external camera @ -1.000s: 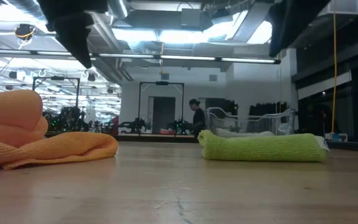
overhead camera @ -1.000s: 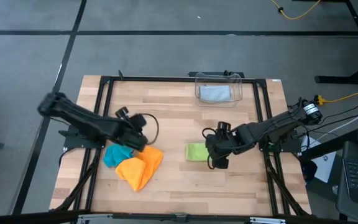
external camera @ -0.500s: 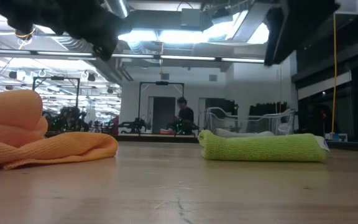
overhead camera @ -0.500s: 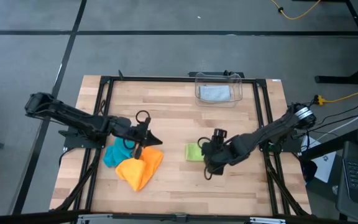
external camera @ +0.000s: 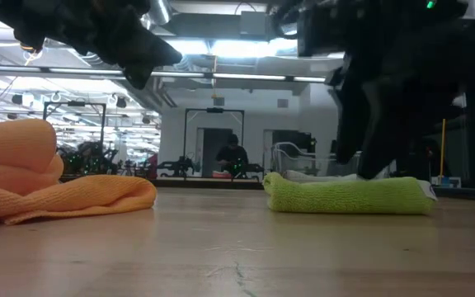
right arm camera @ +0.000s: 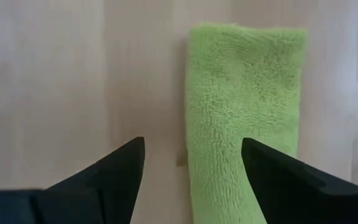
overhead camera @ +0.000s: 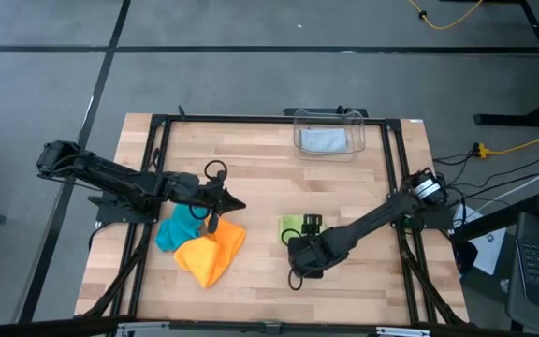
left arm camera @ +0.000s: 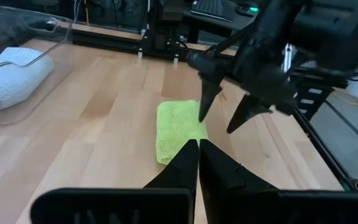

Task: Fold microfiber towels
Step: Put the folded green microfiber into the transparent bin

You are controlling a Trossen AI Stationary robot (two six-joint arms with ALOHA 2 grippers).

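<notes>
Wide apart stand the jaws of the right gripper, hanging just above the folded green towel at lower centre of the high view, nothing between them. The left gripper has its jaws pressed together and empty, pointing across the table from middle left, over the edge of the loose pile.

As for progress, the green towel lies as a neat narrow bundle, so its folding looks finished. A grey towel sits folded inside the clear bin at upper centre. That makes roughly half the work done. The orange towel and the teal towel lie crumpled together at lower left, touching, both unfolded. Moving the green one to the bin is probably next.
</notes>
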